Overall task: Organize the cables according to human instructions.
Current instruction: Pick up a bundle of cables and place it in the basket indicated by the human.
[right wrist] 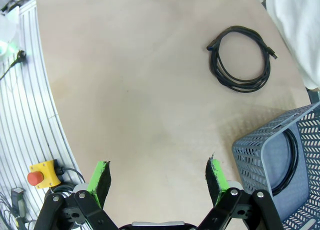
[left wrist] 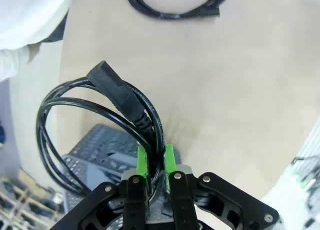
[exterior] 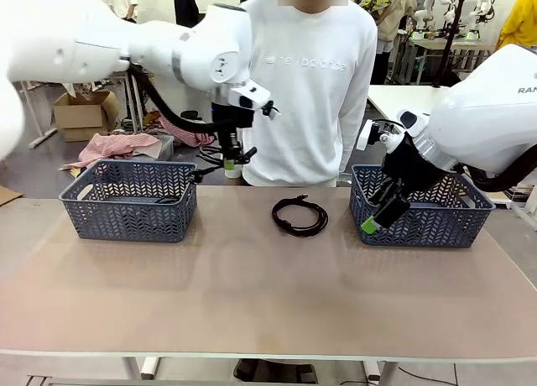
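- left pincer (left wrist: 156,159) is clamped on the held cable (left wrist: 95,110), whose loop hangs over the left basket (left wrist: 92,147)'s corner.
- right pincer (right wrist: 157,172) stands apart beside the right basket (right wrist: 255,157); the loose cable (exterior: 299,216) lies flat between the baskets near the worktop (exterior: 252,302)'s far edge, nearer this arm.
- the right wrist view shows a stored cable (right wrist: 295,150) inside that basket; from the front its wall hides it.

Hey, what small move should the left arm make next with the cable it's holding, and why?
Probably shift sideways over the left basket, then lower. The left gripper is shut on a coiled cable and hangs just off the basket's right end, not yet over it.
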You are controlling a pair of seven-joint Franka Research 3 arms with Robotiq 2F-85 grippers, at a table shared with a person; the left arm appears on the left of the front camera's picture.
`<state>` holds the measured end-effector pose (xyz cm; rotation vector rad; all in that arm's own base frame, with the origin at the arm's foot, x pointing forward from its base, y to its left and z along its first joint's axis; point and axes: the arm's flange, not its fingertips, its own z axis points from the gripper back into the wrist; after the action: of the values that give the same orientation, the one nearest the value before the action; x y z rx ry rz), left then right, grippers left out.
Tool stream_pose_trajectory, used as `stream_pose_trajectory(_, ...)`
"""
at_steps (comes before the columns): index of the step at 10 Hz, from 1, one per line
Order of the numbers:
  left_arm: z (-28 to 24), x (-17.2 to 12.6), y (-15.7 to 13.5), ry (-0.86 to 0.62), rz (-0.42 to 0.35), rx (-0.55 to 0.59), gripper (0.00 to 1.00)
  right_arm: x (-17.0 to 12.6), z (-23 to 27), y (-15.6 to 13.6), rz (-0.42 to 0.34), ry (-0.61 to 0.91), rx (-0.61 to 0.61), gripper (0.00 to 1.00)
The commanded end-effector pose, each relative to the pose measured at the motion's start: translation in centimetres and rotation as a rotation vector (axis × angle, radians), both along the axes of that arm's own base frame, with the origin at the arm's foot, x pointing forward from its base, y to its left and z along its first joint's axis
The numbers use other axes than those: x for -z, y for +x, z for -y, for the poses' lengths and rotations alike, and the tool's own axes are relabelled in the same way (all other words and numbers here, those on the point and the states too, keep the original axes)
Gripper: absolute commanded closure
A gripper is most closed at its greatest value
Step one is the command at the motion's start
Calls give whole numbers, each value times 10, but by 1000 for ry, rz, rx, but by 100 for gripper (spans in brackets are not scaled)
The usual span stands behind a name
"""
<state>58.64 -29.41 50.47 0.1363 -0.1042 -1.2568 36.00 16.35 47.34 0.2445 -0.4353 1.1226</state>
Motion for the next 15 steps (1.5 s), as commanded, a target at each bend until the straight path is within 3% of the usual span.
stream_pose_trajectory(1,-42,-3,-24,-31,15,159,100,-2,-1,1,-1,-2,2,0)
stream_pose_trajectory(5,-94,-15,-30,-37,-35,322,100,-2,-1,1,-1,-2,2,0)
stream_pose_trajectory(7,-103,-17,-27,-86,-10,262,100,-2,-1,1,-1,-2,2,0)
stream_pose_trajectory(8,-90,-15,-22,-21,-28,299,100,-2,-1,1,-1,-2,2,0)
stream_pose_trajectory(13,-90,-15,-22,-21,-28,299,100,-2,-1,1,-1,-2,2,0)
stream_pose_trajectory(14,-86,-11,-22,-32,-36,304,85,-2,-1,1,-1,-2,2,0)
stream_pose_trajectory(15,-103,-14,-23,-57,-23,340,85,-2,-1,1,-1,-2,2,0)
